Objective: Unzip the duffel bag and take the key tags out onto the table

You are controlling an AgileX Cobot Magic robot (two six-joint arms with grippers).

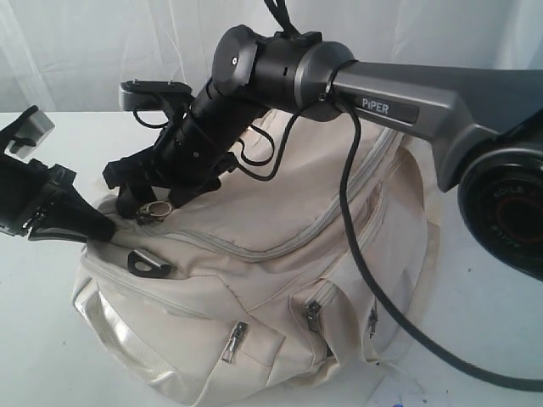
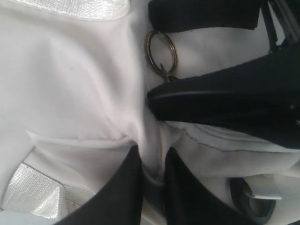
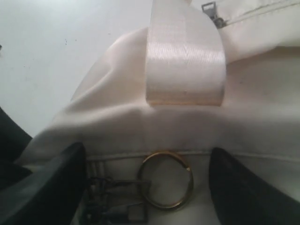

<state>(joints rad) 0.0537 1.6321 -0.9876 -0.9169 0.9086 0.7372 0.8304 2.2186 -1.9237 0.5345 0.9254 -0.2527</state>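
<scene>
The cream-white duffel bag (image 1: 280,280) lies on the white table (image 1: 34,339) with its long grey zipper closed. My left gripper (image 1: 100,227) is at the bag's left end, shut on a pinched fold of its fabric (image 2: 151,140). My right gripper (image 1: 153,197) reaches across to the same end and stands open just above the zipper. A brass pull ring (image 3: 166,179) on the zipper slider (image 3: 117,199) lies flat between its two fingers (image 3: 56,187), touching neither. The ring (image 2: 161,52) also shows in the left wrist view. The key tags are hidden.
A satin webbing handle (image 3: 185,56) lies over the bag just beyond the ring. A dark strap loop (image 1: 151,263) sits below the grippers. Small zipped side pockets (image 1: 233,339) face the front. The right arm's black cable (image 1: 356,246) drapes over the bag.
</scene>
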